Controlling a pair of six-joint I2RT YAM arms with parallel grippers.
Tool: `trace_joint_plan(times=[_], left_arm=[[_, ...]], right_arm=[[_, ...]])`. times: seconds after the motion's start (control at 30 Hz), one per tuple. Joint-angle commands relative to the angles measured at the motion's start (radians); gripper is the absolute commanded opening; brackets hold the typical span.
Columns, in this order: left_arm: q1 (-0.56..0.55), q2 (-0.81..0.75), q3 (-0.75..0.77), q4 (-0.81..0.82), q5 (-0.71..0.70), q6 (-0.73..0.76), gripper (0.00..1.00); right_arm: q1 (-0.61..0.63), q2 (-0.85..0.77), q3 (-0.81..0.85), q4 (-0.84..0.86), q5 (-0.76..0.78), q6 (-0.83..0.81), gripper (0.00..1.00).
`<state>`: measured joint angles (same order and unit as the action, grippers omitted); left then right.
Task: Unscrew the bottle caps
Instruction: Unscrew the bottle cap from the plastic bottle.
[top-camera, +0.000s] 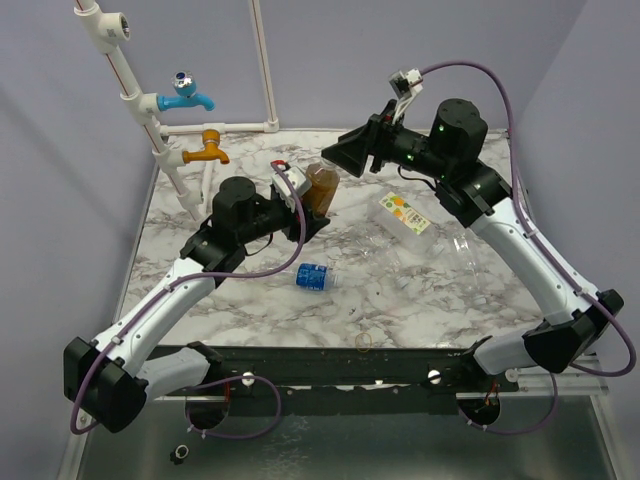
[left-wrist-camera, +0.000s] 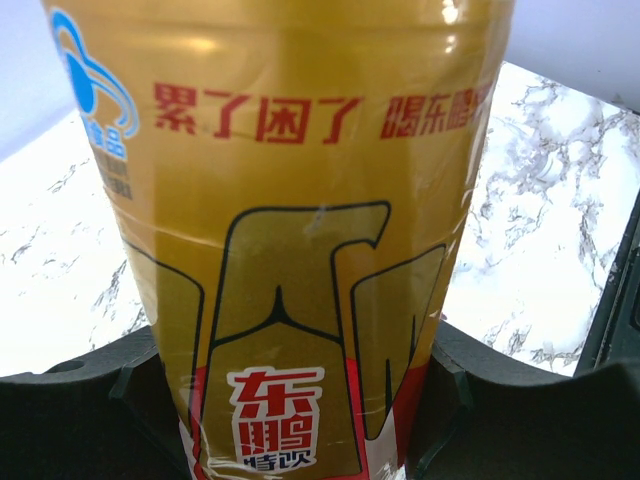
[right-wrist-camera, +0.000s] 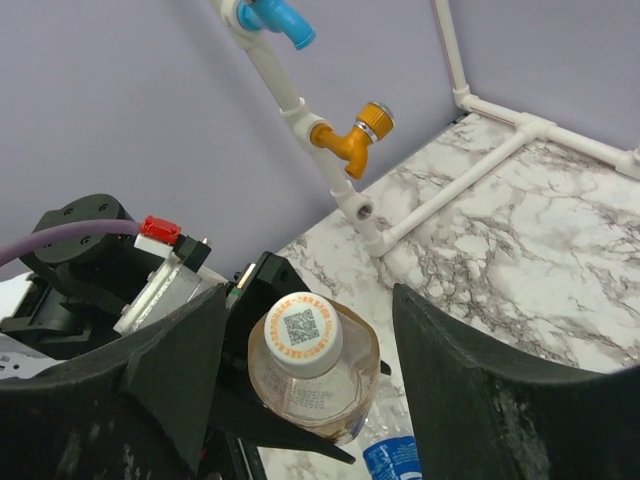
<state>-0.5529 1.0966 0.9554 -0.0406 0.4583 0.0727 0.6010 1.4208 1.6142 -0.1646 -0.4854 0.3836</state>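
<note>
My left gripper (top-camera: 303, 212) is shut on the amber bottle (top-camera: 320, 188) and holds it up above the marble table (top-camera: 450, 300). In the left wrist view its red-gold label (left-wrist-camera: 300, 230) fills the frame between my black fingers (left-wrist-camera: 520, 410). The bottle's white cap (right-wrist-camera: 303, 333), printed with a QR code, is on its neck. My right gripper (right-wrist-camera: 310, 370) is open, with one jaw on each side of the cap and not touching it. In the top view the right gripper (top-camera: 347, 155) hovers just right of the bottle's top.
A blue-labelled bottle (top-camera: 315, 277) lies mid-table and also shows in the right wrist view (right-wrist-camera: 395, 460). A squarish bottle (top-camera: 405, 215) and clear bottles (top-camera: 462, 250) lie at right. A yellowish ring (top-camera: 364, 341) lies at the front edge. Blue (top-camera: 187, 93) and orange (top-camera: 208, 148) taps stand back left.
</note>
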Motion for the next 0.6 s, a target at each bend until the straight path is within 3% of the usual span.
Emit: trace_joint_plan(times=[0.0,0.23,0.4,0.57], left_arm=[[0.001,0.009,-0.001,0.028,-0.048,0.015,0.00],[0.001,0.013,-0.001,0.031,-0.053,0.009,0.00],[0.001,0.013,-0.003,0.033,-0.055,0.007,0.00],[0.001,0.002,-0.007,0.033,0.000,-0.009,0.00]], right_arm=[[0.002,0.029,-0.023,0.049,-0.057,0.036,0.68],[0.001,0.057,-0.027,0.051,-0.065,0.038,0.54],[0.002,0.059,-0.029,0.052,-0.062,0.030,0.28],[0.002,0.019,-0.028,0.058,-0.092,-0.029,0.14]])
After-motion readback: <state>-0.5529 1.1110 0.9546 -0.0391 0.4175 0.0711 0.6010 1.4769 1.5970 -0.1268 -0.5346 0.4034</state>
